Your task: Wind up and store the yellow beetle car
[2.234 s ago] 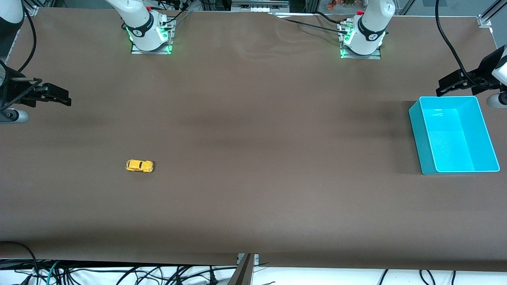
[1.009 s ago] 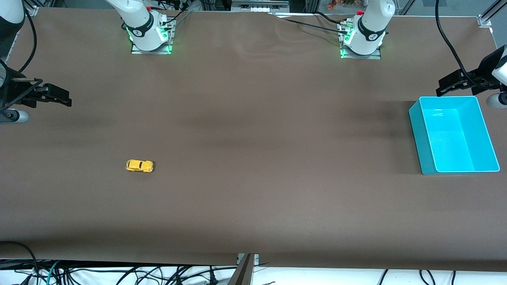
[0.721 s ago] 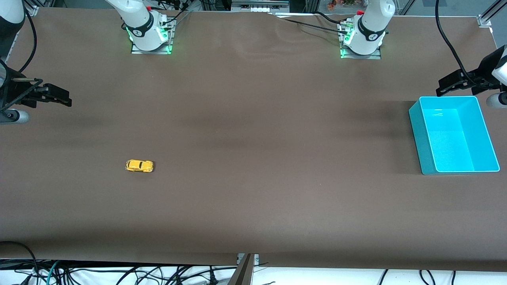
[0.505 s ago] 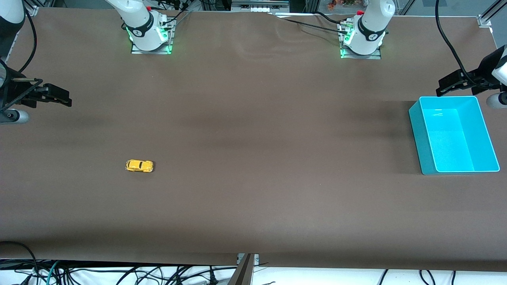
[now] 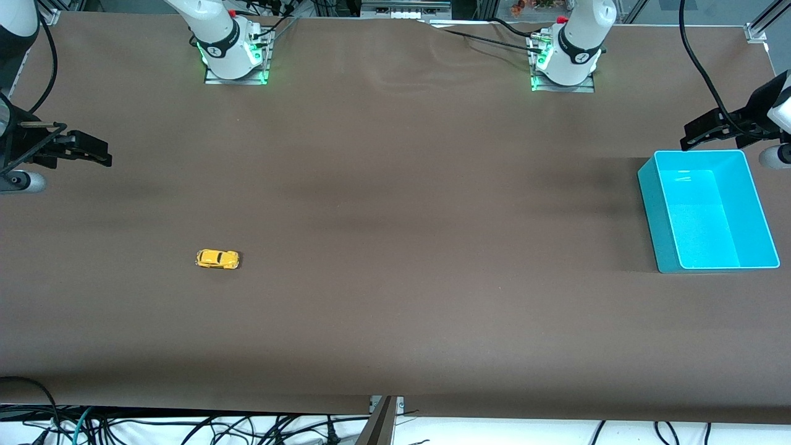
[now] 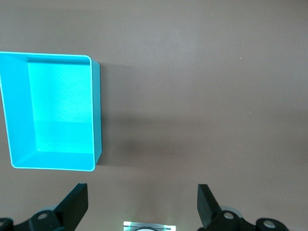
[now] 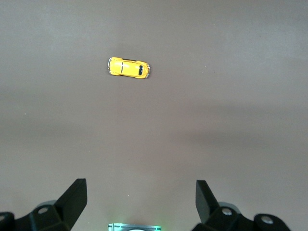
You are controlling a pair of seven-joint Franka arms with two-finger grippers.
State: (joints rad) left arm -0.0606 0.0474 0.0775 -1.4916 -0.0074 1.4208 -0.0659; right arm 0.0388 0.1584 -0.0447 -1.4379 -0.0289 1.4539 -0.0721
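The yellow beetle car (image 5: pixel 217 259) stands on its wheels on the brown table, toward the right arm's end; it also shows in the right wrist view (image 7: pixel 128 68). My right gripper (image 5: pixel 93 152) is open and empty, held high at the right arm's end of the table, well apart from the car (image 7: pixel 139 195). My left gripper (image 5: pixel 701 131) is open and empty, held high beside the teal bin (image 5: pixel 652 204); its wrist view (image 6: pixel 142 199) shows the bin (image 6: pixel 96 110) with nothing in it.
The two arm bases (image 5: pixel 235 52) (image 5: pixel 565 59) stand along the table's edge farthest from the front camera. Cables (image 5: pixel 185 426) hang off the table's edge nearest to the front camera.
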